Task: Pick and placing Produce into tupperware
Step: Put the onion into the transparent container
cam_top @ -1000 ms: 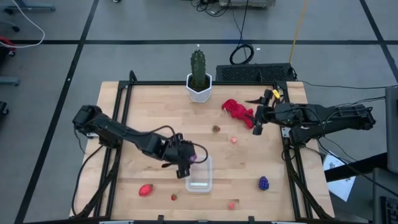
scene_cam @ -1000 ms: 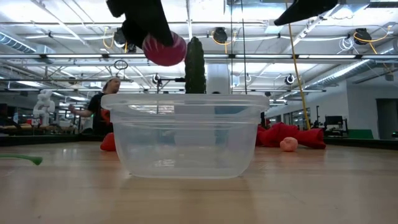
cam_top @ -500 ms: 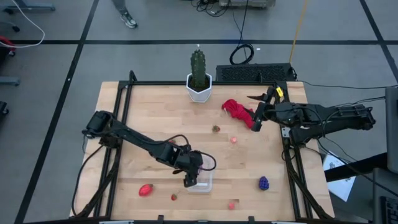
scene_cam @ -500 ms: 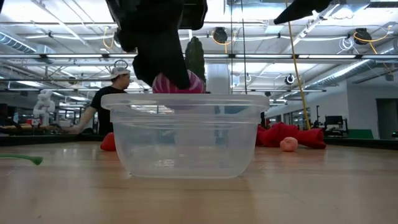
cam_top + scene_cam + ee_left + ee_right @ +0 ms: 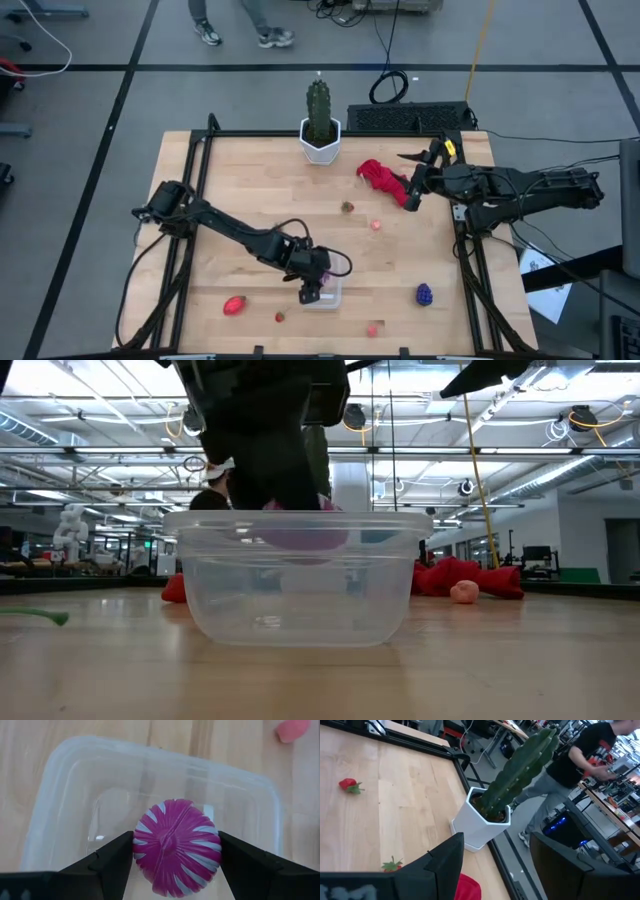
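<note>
Wooden counter [image 5: 260,200], high view: the left arm now reaches further toward the lower centre of the frame than a second ago, when it sat left of the container.

Small clear rectangular plastic tupperware [image 5: 298,575]: unmoved, lower centre of the high view [image 5: 330,295], now partly covered by the left gripper [image 5: 311,290].

Left gripper [image 5: 176,851]: has dropped from above the rim to inside the walls. Low view a second ago showed the ball clear above the container; now it sits below rim level, seen through the wall. Fingers [image 5: 107,862] pinch the magenta round toy fruit with white stripes [image 5: 176,851] from both sides; ball is over the container floor, whether it touches I cannot tell.

Right gripper [image 5: 412,195]: waits at upper right of the high view, beside the red cloth [image 5: 380,175]; fingers look spread in its wrist view, nothing between them.

Remaining produce, all still out on the counter:
- red strawberry [image 5: 234,305], lower left
- dark purple grape bunch [image 5: 424,294], lower right
- small pink piece [image 5: 376,225], centre

Judgement: placement of the first piece is nearly done; release is what remains.
</note>
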`<action>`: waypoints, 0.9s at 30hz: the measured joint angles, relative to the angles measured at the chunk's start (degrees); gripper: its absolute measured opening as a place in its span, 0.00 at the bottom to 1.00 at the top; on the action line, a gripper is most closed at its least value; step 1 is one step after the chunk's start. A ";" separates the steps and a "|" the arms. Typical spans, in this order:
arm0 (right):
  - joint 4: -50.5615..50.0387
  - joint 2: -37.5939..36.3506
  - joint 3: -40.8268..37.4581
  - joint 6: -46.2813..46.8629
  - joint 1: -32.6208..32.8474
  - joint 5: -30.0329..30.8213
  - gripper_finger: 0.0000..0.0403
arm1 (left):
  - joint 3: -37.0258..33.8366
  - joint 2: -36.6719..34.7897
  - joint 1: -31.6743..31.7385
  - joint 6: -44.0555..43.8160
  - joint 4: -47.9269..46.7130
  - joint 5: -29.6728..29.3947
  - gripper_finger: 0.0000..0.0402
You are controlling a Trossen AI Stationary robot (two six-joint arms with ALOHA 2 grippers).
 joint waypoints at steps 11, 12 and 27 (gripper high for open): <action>-0.16 0.00 0.00 0.11 0.00 -0.02 0.54 | -0.02 0.10 0.10 2.15 -0.99 -2.53 0.67; -0.20 0.00 0.00 0.12 0.00 -0.02 0.54 | -0.02 0.10 0.17 2.25 -0.99 -2.65 0.67; -0.46 0.00 0.00 0.12 0.02 -0.10 0.54 | -0.09 2.56 0.21 1.92 -1.31 -4.24 0.68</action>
